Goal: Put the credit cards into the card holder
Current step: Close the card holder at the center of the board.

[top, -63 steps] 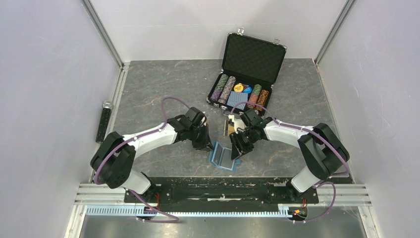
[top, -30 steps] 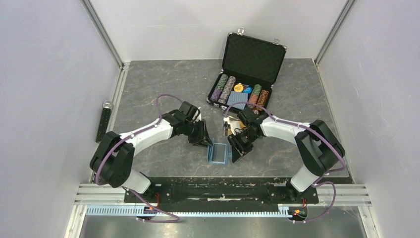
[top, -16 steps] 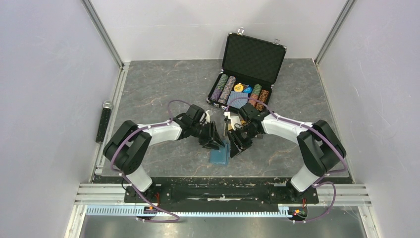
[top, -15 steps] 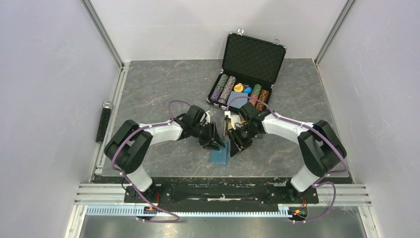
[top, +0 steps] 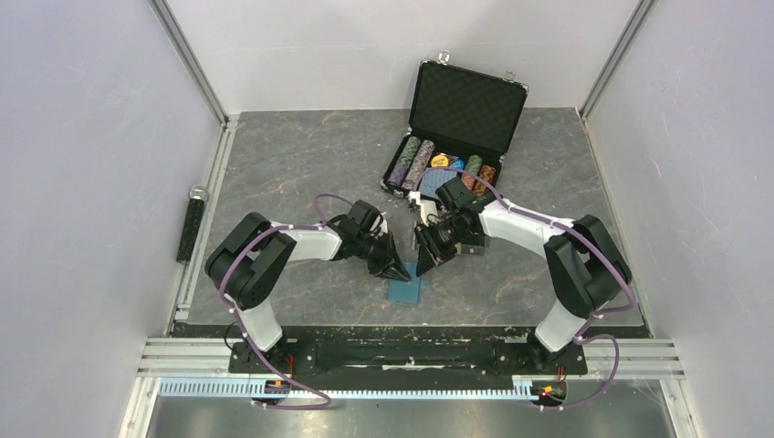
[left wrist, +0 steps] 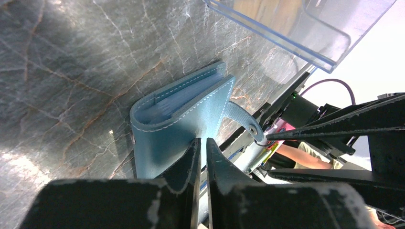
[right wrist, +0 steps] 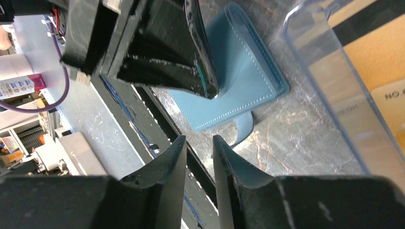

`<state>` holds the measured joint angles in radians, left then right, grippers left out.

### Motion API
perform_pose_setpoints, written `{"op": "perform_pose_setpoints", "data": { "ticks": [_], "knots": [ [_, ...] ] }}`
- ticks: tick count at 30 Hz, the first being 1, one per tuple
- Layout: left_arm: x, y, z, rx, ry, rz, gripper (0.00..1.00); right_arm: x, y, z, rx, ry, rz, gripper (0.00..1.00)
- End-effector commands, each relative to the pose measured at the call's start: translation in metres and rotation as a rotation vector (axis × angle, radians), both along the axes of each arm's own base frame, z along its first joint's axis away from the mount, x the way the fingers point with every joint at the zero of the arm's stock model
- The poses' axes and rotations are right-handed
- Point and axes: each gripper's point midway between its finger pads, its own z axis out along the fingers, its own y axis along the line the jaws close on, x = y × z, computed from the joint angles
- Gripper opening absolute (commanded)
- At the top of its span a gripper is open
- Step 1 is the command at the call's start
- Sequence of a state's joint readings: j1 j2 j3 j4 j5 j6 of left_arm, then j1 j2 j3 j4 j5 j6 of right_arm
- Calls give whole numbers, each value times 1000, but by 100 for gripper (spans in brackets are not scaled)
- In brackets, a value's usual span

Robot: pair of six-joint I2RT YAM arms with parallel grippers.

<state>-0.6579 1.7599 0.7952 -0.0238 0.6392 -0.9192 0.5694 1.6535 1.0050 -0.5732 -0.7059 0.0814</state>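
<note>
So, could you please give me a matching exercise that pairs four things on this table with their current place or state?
1. teal-blue leather-like card holder
2. big black metal-edged case
3. orange-gold credit card
4. round striped poker chips

A. lined up in rows inside the case
B. folded over, snap tab loose
C. lid raised
D. behind the clear plastic tray wall

Pairs: 1-B, 2-C, 3-D, 4-A
</note>
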Motion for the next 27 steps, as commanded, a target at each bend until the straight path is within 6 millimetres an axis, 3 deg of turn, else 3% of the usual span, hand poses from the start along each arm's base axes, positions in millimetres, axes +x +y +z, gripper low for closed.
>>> {"op": "perform_pose_setpoints", "data": {
  "ticks": [1, 6, 12, 16, 22, 27],
  "knots": [
    [-3, 0, -10, 15, 42, 20, 9, 22, 20, 12, 64, -30, 4, 28],
    [3, -4, -3, 0, 14, 15, 20, 27, 18, -6, 12, -23, -6, 17],
    [6, -7, 11, -28, -22, 11, 25, 33, 11, -34, -70, -32, -9, 9],
    [9, -17, 30, -95, -81, -5, 32, 38, 2, -50, -146, -53, -32, 6],
    [-2, -40, 52, -183, -109, -63, 39, 40, 2, -56, -159, -47, -56, 4],
    [-7, -45, 46, -142, -105, -79, 38, 42, 2, -55, -159, -48, -65, 4]
  ]
}}
